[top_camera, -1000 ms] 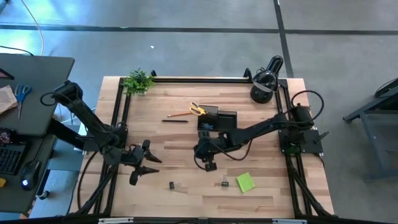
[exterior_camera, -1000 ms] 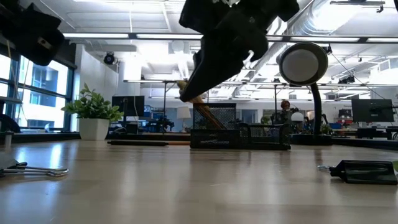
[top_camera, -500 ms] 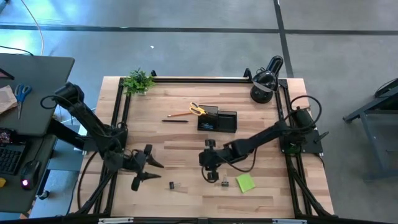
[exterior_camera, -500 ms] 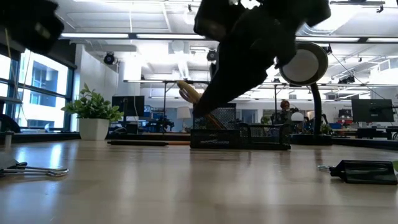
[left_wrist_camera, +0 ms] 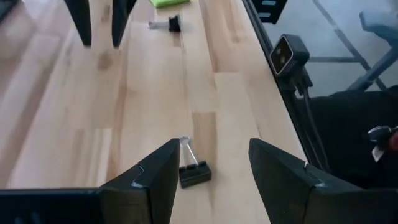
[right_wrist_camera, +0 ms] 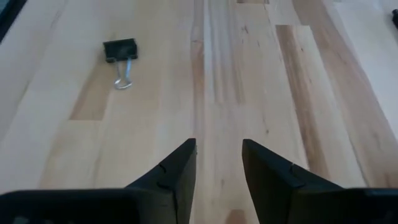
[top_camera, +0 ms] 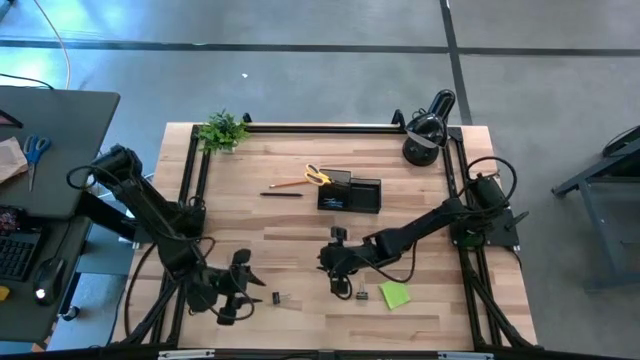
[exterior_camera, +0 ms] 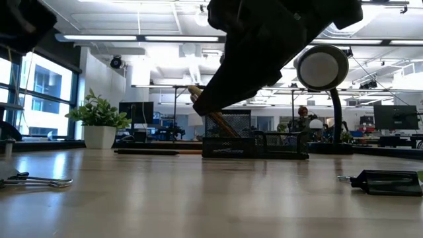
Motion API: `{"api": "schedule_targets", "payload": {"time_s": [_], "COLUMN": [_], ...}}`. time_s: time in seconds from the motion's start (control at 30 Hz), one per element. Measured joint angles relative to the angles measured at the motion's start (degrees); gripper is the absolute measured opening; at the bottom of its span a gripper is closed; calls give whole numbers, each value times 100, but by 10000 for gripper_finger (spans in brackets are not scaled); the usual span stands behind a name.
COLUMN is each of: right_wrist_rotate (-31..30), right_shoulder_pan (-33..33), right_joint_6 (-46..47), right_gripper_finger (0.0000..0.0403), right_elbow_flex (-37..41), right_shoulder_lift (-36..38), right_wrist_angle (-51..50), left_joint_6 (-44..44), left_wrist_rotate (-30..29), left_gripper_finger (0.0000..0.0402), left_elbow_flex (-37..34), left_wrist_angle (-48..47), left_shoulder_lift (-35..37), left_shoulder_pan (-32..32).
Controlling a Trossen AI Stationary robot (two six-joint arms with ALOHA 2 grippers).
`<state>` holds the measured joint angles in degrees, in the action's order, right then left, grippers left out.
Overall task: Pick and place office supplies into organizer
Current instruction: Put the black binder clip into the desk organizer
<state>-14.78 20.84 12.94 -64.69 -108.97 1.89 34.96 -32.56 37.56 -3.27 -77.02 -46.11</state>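
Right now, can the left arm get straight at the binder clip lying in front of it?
Probably yes. The left gripper is open, and the binder clip lies on bare table between its fingers, just ahead. Nothing stands between them. The right gripper hangs over by the other clip.

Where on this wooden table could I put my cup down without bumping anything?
The bare stretch of light wooden table between the small green plant and the left tool is free. The front edge is crowded: two small black binder clips, lime-green sticky-note pad, and the right tool.
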Motion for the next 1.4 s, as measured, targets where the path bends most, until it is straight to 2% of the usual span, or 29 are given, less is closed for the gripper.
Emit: {"api": "schedule_targets", "payload": {"time_s": [0.43,0.6,0.83,1.0,1.13,1.27,1.4], "right_wrist_rotate": [-166,-163,-156,-156,-158,-196,-308], "right_shoulder_pan": [36,74,79,75,76,76,76], "right_joint_6": [281,312,265,266,260,264,250], "right_gripper_finger": [124,124,124,124,124,124,124], "right_elbow_flex": [0,0,2,2,2,2,2], "right_shoulder_lift": [-2,-2,-2,-2,-4,-4,-4], "right_wrist_angle": [-49,-78,-152,-173,-192,-213,-247], "left_joint_6": [442,764,995,1095,1279,1312,1312], "left_wrist_rotate": [130,-147,512,516,356,52,66], "left_gripper_finger": [190,234,313,345,346,333,316], "left_elbow_flex": [0,0,0,-2,2,0,-2], "left_wrist_angle": [96,111,404,599,680,724,1086], "left_shoulder_lift": [-590,-662,-1060,-1368,-1509,-1731,-2013], "left_shoulder_pan": [2,75,429,447,448,442,437]}}
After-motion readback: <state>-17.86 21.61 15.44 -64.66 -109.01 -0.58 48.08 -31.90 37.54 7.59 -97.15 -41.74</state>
